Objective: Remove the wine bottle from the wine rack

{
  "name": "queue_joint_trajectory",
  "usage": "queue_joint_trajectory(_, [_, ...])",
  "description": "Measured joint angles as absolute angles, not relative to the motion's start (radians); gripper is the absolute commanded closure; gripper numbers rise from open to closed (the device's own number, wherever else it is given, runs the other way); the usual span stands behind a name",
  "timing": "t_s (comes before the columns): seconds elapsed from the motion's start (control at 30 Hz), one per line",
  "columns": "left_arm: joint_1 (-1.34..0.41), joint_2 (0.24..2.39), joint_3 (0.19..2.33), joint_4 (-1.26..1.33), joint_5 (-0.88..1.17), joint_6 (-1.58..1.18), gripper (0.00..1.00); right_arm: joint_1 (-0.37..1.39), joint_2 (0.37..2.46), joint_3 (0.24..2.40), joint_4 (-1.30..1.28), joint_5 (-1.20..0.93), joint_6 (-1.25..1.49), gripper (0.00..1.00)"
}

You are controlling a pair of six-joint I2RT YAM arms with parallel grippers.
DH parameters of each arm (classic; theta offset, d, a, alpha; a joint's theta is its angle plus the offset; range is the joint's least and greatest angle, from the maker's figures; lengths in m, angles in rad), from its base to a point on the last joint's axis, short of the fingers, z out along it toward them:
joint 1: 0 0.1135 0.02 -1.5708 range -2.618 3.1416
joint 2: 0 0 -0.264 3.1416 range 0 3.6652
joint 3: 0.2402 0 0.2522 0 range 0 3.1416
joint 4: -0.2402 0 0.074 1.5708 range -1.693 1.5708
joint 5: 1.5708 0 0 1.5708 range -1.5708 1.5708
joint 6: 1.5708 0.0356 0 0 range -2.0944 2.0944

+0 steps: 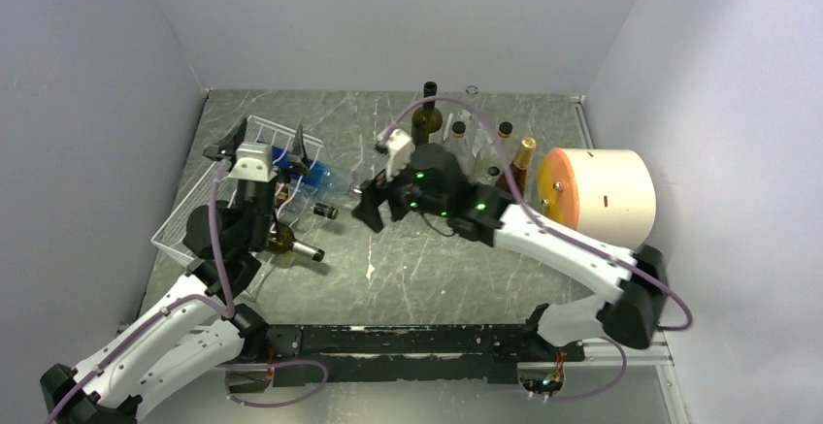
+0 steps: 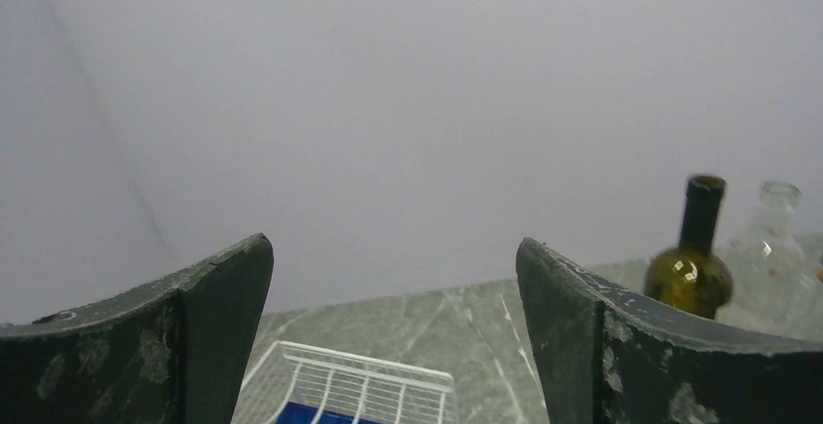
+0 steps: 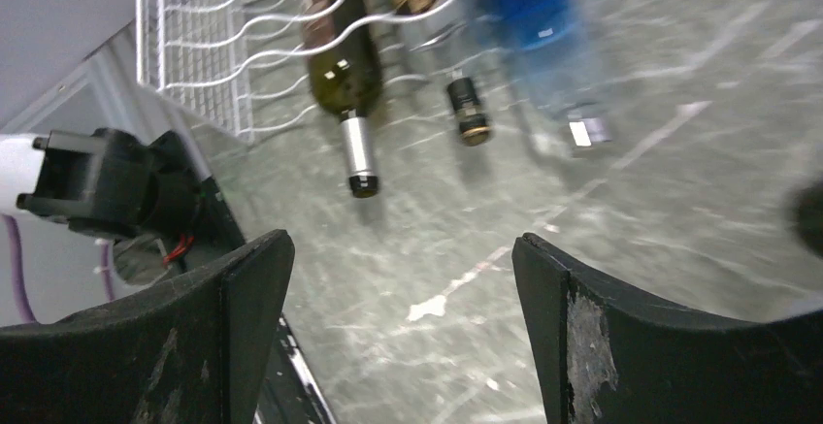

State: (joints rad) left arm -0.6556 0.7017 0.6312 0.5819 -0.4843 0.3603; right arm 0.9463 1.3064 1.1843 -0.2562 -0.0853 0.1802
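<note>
Three bottles lie side by side on the white wire-grid wine rack at the left of the grey marbled table. The likeliest target is the dark olive glass wine bottle with the silver-capped neck, in the cradle closest to the arm bases. Its body rests on the wavy wires. Its neck overhangs the rack's edge, above the table.

In the top view its long axis runs from about 10 o'clock to 4 o'clock, neck end toward 4. The right gripper sits off the rack out toward 3 o'clock, so the bottle lies at roughly 8 o'clock from it. The jaws are spread wide with nothing between them.

In the right wrist view the neck points back toward the fingers, with the bottle at 11 o'clock, well apart from them. The rack is behind it.

The left gripper hangs over the rack, also wide and empty, aimed at the back wall. It is farther off overall. Besides, the right one faces the neck end on, which looks the better line for drawing the bottle out along its axis.
</note>
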Motion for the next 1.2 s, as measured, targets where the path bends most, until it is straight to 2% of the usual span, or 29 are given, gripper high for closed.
queue_joint_trajectory(0.4, [-0.643, 0.672, 0.618, 0.636, -0.533, 0.410, 0.01, 1.038, 1.808, 1.158, 0.104, -0.318, 0.356, 0.13])
queue_joint_trajectory(0.67, [-0.643, 0.665, 0.612, 0.639, -0.533, 0.416, 0.01, 1.060, 2.024, 1.283, 0.182, -0.410, 0.390, 0.15])
queue_joint_trajectory(0.83, [-0.643, 0.666, 0.612, 0.639, -0.531, 0.415, 0.02, 1.063, 2.128, 1.365, 0.200, -0.444, 0.397, 0.21])
queue_joint_trajectory(1.0, [-0.643, 0.670, 0.612, 0.638, -0.528, 0.414, 0.02, 1.063, 2.210, 1.445, 0.201, -0.465, 0.396, 0.31])
queue_joint_trajectory(1.2, [-0.643, 0.675, 0.612, 0.638, -0.522, 0.411, 0.02, 1.063, 2.252, 1.475, 0.201, -0.484, 0.392, 0.63])
